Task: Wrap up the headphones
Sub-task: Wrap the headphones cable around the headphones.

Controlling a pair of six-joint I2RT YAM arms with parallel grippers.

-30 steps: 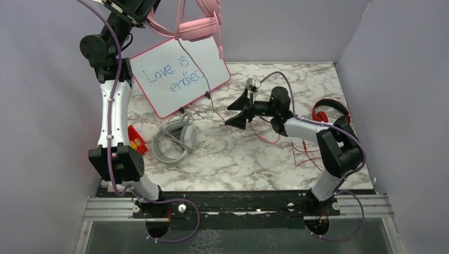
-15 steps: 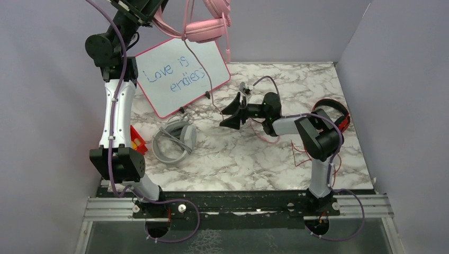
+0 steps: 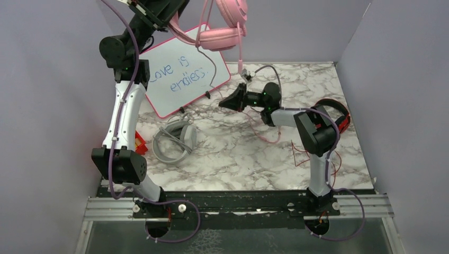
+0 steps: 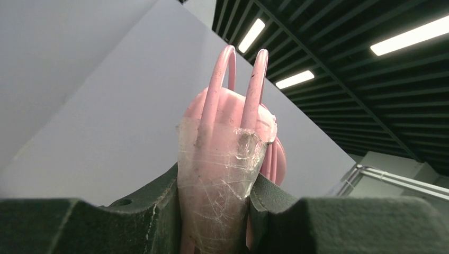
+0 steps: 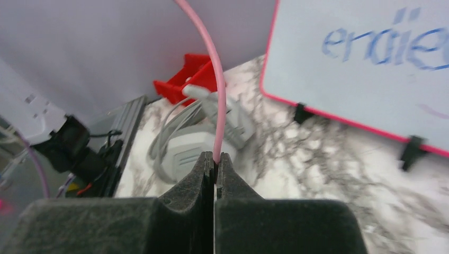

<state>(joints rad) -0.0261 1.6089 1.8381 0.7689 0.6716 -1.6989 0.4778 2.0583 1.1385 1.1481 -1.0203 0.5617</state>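
So my left end effector [image 4: 214,177] grips the pink headphones [image 3: 225,32] at upper centre while my right end effector [image 5: 214,166] pinches their cable [image 5: 217,90]. Wrapping is barely begun; the grey pair [image 3: 173,142] lies already wrapped and the red pair [image 3: 331,111] apparently unwrapped on the surface [image 3: 227,159].

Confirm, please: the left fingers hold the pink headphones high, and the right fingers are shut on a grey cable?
No. The right fingers are shut on the pink cable, not a grey one; the right wrist view shows it. The left fingers do hold the pink headphones high.
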